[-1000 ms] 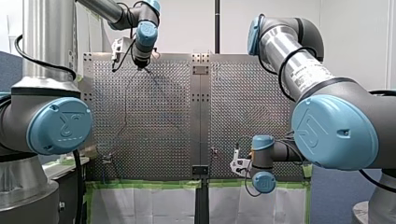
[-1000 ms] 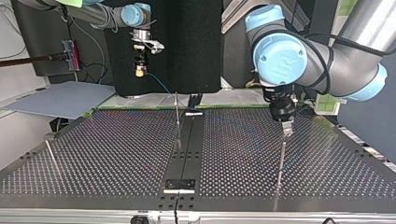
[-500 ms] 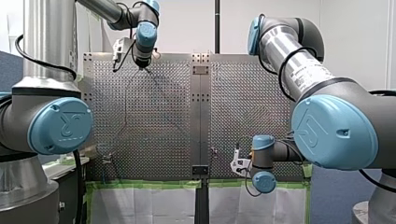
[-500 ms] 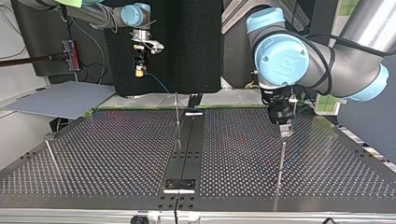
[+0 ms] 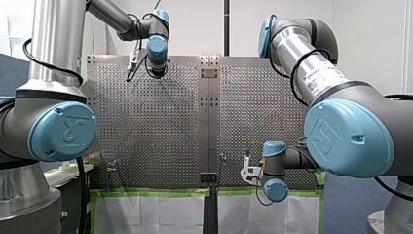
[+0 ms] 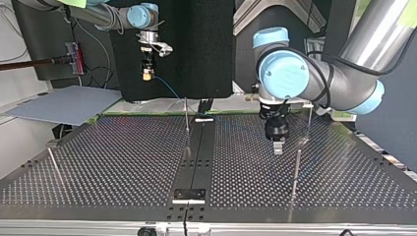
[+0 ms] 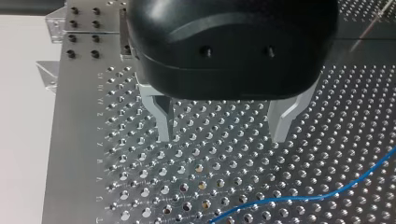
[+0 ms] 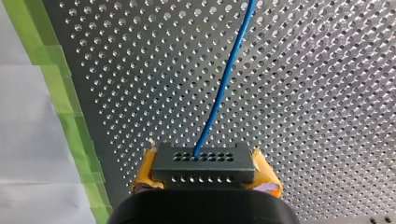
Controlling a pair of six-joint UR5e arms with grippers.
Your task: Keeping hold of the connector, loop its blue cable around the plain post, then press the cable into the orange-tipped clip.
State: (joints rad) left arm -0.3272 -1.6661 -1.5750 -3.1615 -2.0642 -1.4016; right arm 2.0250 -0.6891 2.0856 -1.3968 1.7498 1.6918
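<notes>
My right gripper pinches the rigid connector between its yellow pads, up at the top view's far left, with the blue cable trailing from it over the perforated table. My left gripper hovers spread and empty, with the cable just ahead. It looks thin, light and limp, so it should be pinched gently on that slack run.

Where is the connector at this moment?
In the right wrist view the connector sits clamped between the yellow pads of my right gripper, its blue cable running out ahead over the perforated table.
</notes>
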